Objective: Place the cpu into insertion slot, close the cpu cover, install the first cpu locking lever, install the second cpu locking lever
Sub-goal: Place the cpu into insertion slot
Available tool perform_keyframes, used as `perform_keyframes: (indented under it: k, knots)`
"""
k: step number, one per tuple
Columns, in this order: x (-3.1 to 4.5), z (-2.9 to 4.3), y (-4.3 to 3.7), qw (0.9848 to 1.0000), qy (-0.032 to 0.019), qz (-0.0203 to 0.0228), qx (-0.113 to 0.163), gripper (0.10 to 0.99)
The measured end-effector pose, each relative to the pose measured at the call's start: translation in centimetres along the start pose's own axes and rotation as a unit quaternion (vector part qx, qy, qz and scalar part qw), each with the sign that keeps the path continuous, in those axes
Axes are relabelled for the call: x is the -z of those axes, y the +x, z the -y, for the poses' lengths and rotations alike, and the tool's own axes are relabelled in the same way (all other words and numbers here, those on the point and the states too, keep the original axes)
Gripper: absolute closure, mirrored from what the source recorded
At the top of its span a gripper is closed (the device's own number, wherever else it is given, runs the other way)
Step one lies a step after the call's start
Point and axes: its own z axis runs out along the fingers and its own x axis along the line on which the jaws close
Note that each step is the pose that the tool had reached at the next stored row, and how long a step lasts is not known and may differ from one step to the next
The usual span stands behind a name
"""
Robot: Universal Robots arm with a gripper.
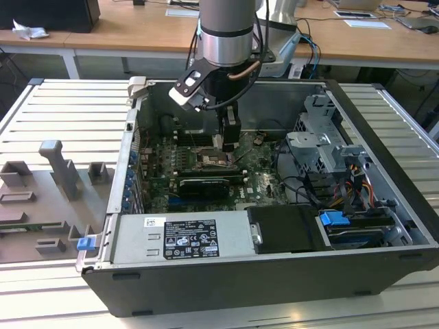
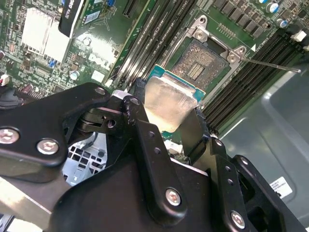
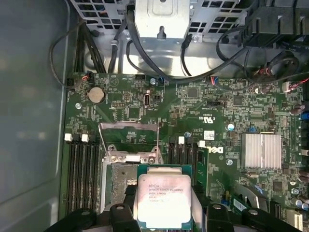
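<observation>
Gripper (image 2: 170,113) grips the cpu (image 2: 166,96) by two opposite edges, one finger on each side, metal top facing the wrist cameras. It hangs low inside the open computer case (image 1: 384,226), above the motherboard (image 3: 212,111). The insertion slot (image 2: 200,65) lies below the fingertips and slightly off to one side. In the first wrist view the chip overlaps only part of the slot, so I judge it not yet seated. Chip edges run roughly parallel to the slot's edges. The cpu cover (image 3: 128,126) stands tipped up at the slot's far edge, leaving the opening clear. By count: one chip, one slot, one cover, and one thin locking lever (image 2: 270,65) swung out beside the slot.
</observation>
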Motion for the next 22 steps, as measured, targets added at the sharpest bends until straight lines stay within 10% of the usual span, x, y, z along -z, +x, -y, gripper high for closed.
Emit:
perform_keyframes:
  k: [22]
  knots:
    - [-0.95, 0.74, 0.08, 1.0, -0.0001, 0.0003, -0.004, 0.557]
